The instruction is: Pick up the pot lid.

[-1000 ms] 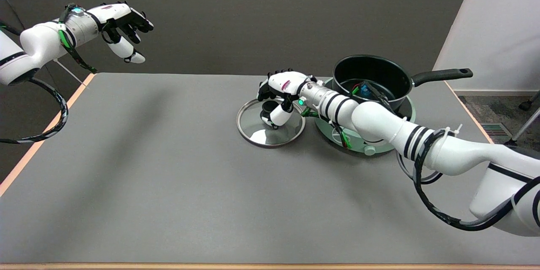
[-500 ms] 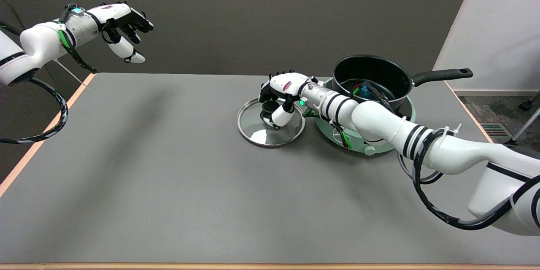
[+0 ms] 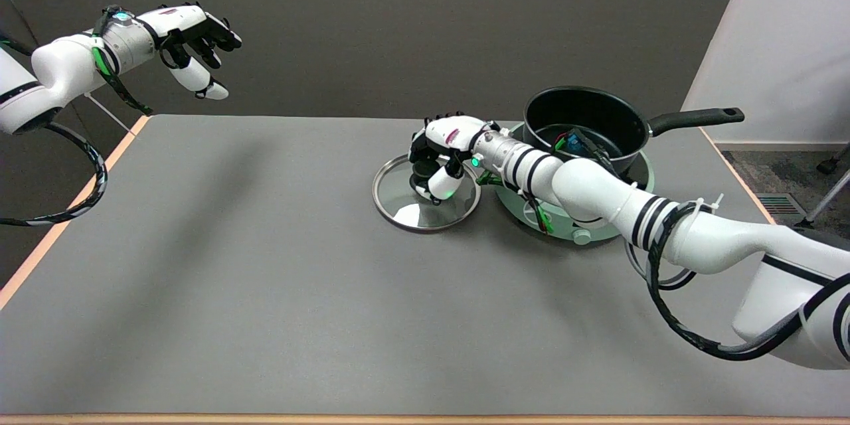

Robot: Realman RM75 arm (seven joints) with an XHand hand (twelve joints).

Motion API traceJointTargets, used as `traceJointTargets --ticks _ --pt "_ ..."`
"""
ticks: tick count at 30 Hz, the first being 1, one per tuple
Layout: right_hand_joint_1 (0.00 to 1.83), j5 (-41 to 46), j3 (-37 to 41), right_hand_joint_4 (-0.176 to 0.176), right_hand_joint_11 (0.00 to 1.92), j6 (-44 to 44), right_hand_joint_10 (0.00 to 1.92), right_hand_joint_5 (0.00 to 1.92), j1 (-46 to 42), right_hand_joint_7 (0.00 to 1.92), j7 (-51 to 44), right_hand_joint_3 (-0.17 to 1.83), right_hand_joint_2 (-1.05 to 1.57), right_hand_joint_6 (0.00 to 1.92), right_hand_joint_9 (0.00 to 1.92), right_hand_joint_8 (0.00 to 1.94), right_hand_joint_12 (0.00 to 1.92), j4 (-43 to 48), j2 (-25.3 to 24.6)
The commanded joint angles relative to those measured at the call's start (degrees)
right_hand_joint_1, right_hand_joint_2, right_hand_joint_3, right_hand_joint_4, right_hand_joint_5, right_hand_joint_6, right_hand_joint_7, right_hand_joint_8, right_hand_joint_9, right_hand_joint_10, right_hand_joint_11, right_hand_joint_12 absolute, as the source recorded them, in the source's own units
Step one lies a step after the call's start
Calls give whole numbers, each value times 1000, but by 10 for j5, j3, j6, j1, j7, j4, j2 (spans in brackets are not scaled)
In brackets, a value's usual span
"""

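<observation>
Lying flat on the grey surface point(image 3: 232, 279) — glass pot lid point(image 3: 405, 202), just left of the green base point(image 3: 564, 222). Right hand point(image 3: 441, 149) over it, fingers point(image 3: 443, 180) around its black knob point(image 3: 422, 179). Behind — black saucepan point(image 3: 588, 123).

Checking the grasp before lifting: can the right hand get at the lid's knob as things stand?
Probably yes. The right hand is directly over the lid, fingers round the knob; nothing lies between. Whether the grip is closed is unclear.
</observation>
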Motion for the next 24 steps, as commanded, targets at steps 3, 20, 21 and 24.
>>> traceJointTargets --ticks 3,20,21,24 --pt "934 22 0 -53 477 -8 625 669 2 731 -1 904 590 436 665 289 1295 -25 -9" --pt "896 26 3 -49 490 -6 686 702 2 828 -1 846 632 533 715 369 1308 -28 -9" --pt "892 26 3 -48 492 -6 704 706 2 845 -1 838 638 543 726 391 1309 -28 -9" --pt "883 26 3 -45 502 -7 734 719 2 874 -1 774 677 545 751 427 1289 -28 -9"
